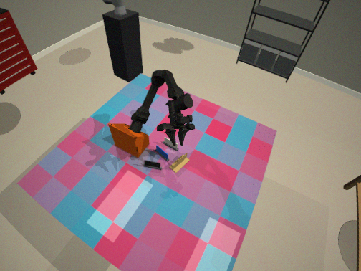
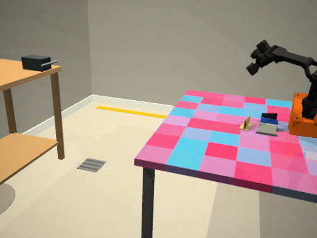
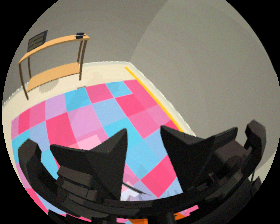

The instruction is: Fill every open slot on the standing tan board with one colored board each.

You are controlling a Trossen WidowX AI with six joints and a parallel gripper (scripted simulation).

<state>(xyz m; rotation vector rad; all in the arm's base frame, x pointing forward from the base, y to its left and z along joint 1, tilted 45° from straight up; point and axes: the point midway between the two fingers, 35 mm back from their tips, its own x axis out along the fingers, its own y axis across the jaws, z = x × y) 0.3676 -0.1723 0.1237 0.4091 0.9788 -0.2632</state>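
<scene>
Top view. The surface point(image 1: 172, 232) point(image 2: 220, 109) point(image 3: 112, 112) bears a patchwork of pink, crimson, blue and lilac rectangles, with brighter patches of light toward the lower part of the view. Beyond it lies a beige floor marked by round dark patches. A red drawer cabinet point(image 1: 14, 49) stands at one side, a black pedestal point(image 1: 125, 47) carrying a pale grey arm stands near a corner of the surface, and a dark shelf rack point(image 1: 277, 15) stands by the wall. The black arm point(image 1: 148, 97) point(image 2: 292, 56) rises from an orange base point(image 1: 123, 139) point(image 2: 299, 126) and arches over the surface. Its hand point(image 1: 177, 144) point(image 2: 251, 62) point(image 3: 144, 130) is above the small boards, fingers spread and pinching nothing. Below are a tan board point(image 1: 180, 163) point(image 2: 247, 123), standing, and three boards in holders: a white board point(image 1: 171, 143), a blue board point(image 1: 162, 153) point(image 2: 268, 121) and a black board point(image 1: 152, 164) point(image 2: 270, 116). The blue board lies between the white and black ones. The slots are too small to count.

Exterior view. The hand is well above the surface, and the tan board stands apart from the colored group. A wooden bench point(image 2: 56, 109) point(image 3: 52, 45) carries a dark box point(image 2: 36, 62) point(image 3: 80, 35) with a light rod. A floor grate point(image 2: 91, 165) and a yellow strip point(image 2: 130, 112) point(image 3: 150, 95) mark the floor.

Wrist view. The two dark fingertips stand apart, with the patterned surface visible between them; the bench stands beyond its far edge.
</scene>
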